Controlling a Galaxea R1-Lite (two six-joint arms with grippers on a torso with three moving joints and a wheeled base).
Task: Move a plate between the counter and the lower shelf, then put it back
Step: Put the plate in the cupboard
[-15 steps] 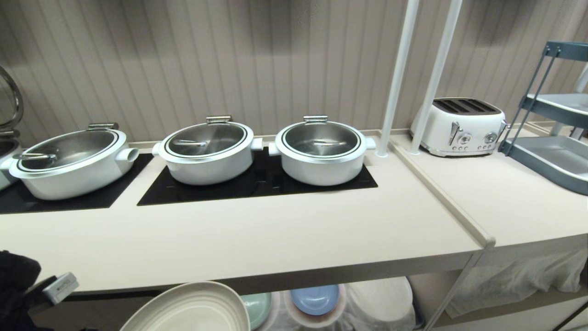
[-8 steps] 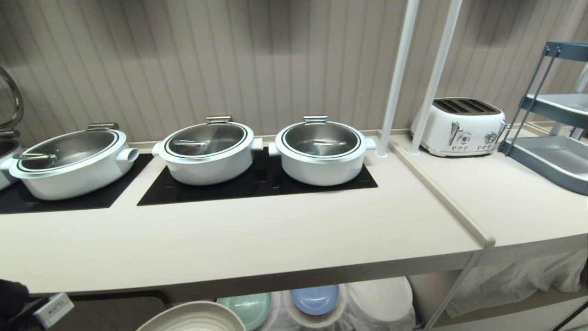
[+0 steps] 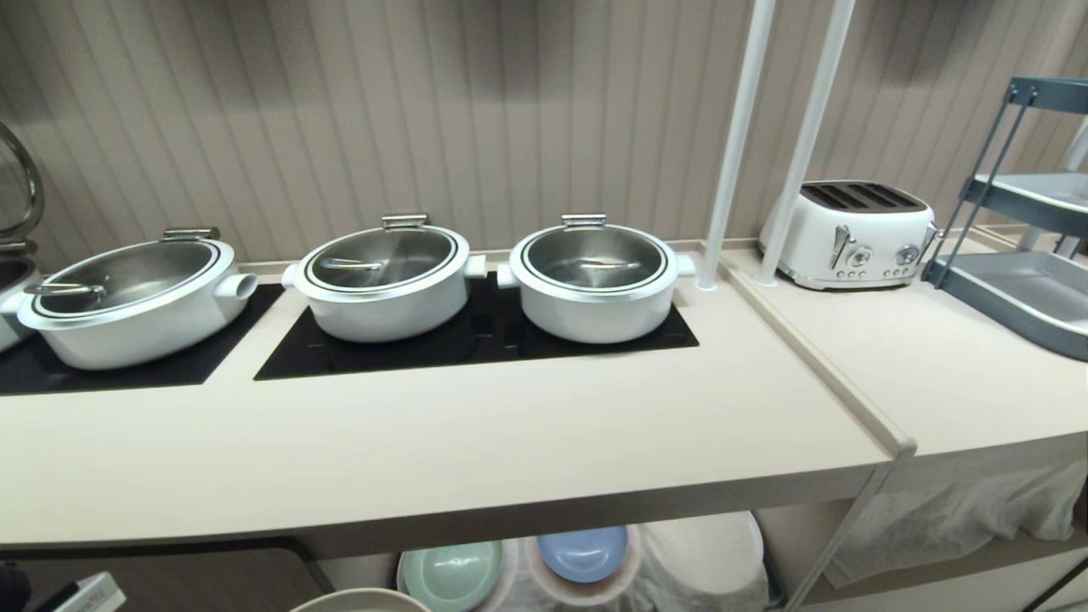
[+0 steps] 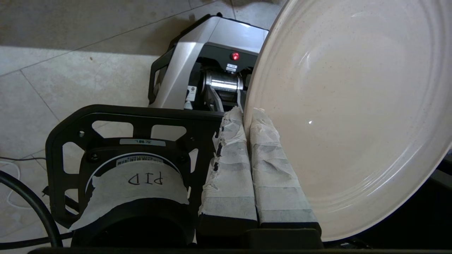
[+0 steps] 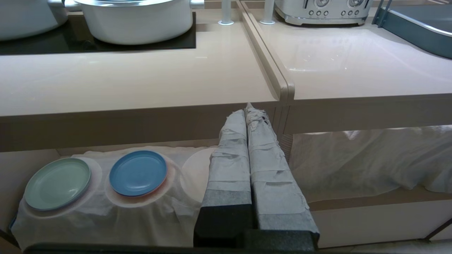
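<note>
We hold the plate point(image 4: 353, 116) by its rim, our left hand point(image 4: 247, 116) pinching it low before the desk point(image 3: 476, 459), so the lower shelf point(image 5: 42, 155) lies ahead; right hand point(image 5: 249, 111) pressed together

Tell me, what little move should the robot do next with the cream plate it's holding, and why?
Probably carry it forward, toward the lower shelf. The left gripper is shut on the plate, pinching its rim, and in the head view only the plate's edge shows, low, in front of the counter. The mint-green plate and the blue plate already lie there on cloth.
</note>
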